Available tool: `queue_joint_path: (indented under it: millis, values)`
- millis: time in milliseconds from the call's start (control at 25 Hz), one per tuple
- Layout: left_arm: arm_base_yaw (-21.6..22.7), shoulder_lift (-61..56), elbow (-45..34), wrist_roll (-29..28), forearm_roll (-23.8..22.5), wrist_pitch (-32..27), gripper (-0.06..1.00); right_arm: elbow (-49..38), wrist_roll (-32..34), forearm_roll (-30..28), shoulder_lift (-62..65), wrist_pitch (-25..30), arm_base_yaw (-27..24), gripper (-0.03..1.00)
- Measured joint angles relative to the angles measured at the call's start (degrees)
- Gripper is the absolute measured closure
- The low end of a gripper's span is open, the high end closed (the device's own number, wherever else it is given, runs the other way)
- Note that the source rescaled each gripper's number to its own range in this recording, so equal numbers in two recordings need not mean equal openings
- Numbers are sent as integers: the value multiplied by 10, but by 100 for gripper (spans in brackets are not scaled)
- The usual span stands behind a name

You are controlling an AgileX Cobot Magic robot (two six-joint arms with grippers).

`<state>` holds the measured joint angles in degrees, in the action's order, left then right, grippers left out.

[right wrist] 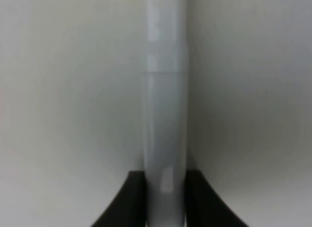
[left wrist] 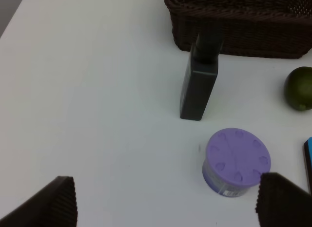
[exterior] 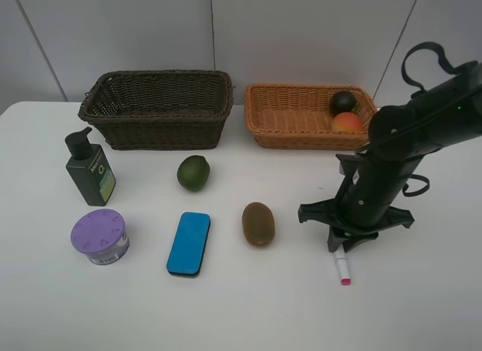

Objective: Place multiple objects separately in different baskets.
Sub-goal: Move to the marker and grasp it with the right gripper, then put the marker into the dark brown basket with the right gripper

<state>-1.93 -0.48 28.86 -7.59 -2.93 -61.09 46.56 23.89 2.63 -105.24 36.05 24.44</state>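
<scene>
pinching the marker [exterior: 344,271], the right tool [right wrist: 165,193] stands directly over it.

Even, diffuse light fills the high view. The white desk [exterior: 248,306] reads bright with no burnt-out patches, greying slightly toward the corners. Shadows are short and soft: the kiwi [exterior: 258,223] has only a thin dark rim at its base, and the lime [exterior: 193,172] near it carries a dull highlight. The left wrist view is mildly soft, its tool fingers [left wrist: 48,202] dark and blurry. The right wrist view is badly defocused, the marker [right wrist: 165,115] a pale smear streaked with glare.
</scene>
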Motion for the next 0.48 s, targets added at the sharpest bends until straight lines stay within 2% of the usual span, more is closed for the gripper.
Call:
queue_joint_path:
  millis: [80, 280, 480]
  values:
    - [0, 0, 0, 0, 0, 0, -3, 0, 0, 0, 4, 11, 0, 96]
    - [0, 0, 0, 0, 0, 0, -3, 38, 0, -10, 47, 83, 0, 96]
    - [0, 0, 0, 0, 0, 0, -3, 152, 0, -46, 94, 229, 0, 96]
